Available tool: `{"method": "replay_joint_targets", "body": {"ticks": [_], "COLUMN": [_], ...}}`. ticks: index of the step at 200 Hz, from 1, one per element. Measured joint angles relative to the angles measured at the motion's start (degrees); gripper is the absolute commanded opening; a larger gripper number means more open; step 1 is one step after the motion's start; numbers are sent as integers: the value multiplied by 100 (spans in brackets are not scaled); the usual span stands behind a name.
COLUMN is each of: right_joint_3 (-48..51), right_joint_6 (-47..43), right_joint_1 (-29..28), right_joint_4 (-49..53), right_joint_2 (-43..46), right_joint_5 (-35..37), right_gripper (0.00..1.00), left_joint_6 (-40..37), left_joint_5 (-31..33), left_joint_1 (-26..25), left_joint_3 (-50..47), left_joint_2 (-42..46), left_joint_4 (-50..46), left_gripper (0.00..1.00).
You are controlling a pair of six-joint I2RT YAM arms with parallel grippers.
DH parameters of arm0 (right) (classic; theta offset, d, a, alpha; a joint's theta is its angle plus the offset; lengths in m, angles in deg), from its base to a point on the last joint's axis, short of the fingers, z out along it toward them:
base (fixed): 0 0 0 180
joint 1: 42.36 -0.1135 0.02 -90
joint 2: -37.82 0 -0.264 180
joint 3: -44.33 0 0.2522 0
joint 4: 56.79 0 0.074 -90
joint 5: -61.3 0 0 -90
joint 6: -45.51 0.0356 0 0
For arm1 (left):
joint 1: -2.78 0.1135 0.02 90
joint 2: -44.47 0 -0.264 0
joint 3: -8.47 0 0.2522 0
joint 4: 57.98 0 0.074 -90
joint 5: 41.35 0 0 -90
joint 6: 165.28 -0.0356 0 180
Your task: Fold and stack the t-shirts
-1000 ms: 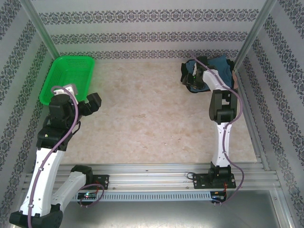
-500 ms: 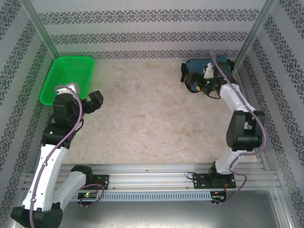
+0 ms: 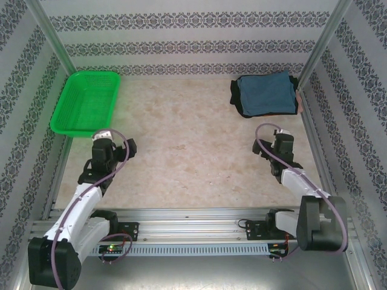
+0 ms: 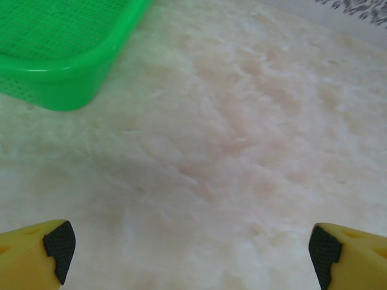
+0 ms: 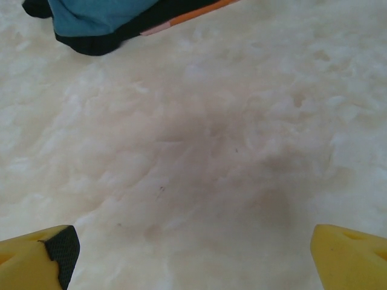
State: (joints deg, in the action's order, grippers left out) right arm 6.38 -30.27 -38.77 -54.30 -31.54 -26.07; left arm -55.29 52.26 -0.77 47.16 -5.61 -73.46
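Blue t-shirt [image 3: 266, 93], black t-shirt [image 3: 236, 100], green lattice basket [image 3: 75, 129].

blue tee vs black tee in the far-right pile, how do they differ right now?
Position: the blue t-shirt lies on top; the black t-shirt sits under it. Visibility: the blue shows a full folded face; the black shows just a rim along the left and near edges. Shared: both folded, in one stack at the table's far right corner.
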Motion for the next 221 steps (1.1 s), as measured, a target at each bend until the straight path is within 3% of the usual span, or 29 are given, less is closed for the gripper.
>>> {"method": "replay_joint_targets", "body": {"ticks": [43,67,93,133,221], "right_joint_3": [-116,-133,236,326,326], "right_joint_6": [-546,-826,-876,-955,-1014], "right_joint_1": [-157,-367,-424,-461,-612], "right_joint_4": [-1628,-2417,-3432,-3836,-4002], "right_joint_2": [-1045,-1438,-1589,-1711,-1709], "right_joint_5": [2,83,339,658,1110], "right_gripper": [98,98,98,98,98], "left_joint_6": [-688,-815,-955,-1419,-1637], "left_joint_5": [-2,-363,-852,-1456,-1257], "left_joint_1": [588,975,1198,1029,848], "left_joint_3": [-581,-782,-767,-603,-540], "left_joint_2": [-1193,-2317,-3357,-3832,-4061], "left_joint_4": [1880,3451,4489,5316,5615], "left_gripper": [100,100,100,100,100]}}
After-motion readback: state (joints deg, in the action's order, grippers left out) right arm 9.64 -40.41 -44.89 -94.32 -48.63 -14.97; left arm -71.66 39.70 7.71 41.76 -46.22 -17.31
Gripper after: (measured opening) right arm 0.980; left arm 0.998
